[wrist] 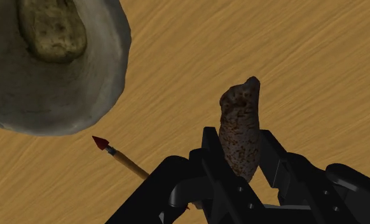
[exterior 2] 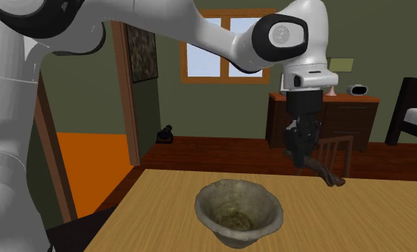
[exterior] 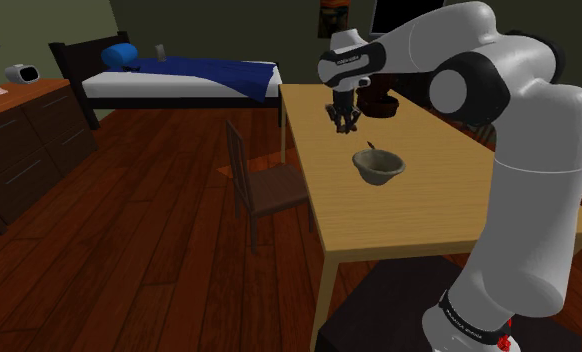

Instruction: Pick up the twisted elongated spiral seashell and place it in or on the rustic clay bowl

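My black gripper (wrist: 241,167) is shut on a brown, speckled, elongated spiral seashell (wrist: 240,127), whose tip sticks out past the fingers. The shell hangs above the wooden table, beside the bowl and apart from it. The greyish clay bowl (wrist: 110,76) stands upright with a mottled patch at its bottom. In the second exterior view the gripper (exterior 2: 305,156) hangs behind the bowl (exterior 2: 238,210), and the shell (exterior 2: 326,174) slants out below it. The shoulder view has the gripper (exterior: 341,120) up and left of the bowl (exterior: 378,166).
A thin pencil-like stick with a red tip (wrist: 121,158) lies on the table (exterior: 399,215) under the gripper. A dark bowl (exterior: 381,104) stands at the far end. A wooden chair (exterior: 262,185) stands at the table's left side, with a bed (exterior: 179,80) beyond.
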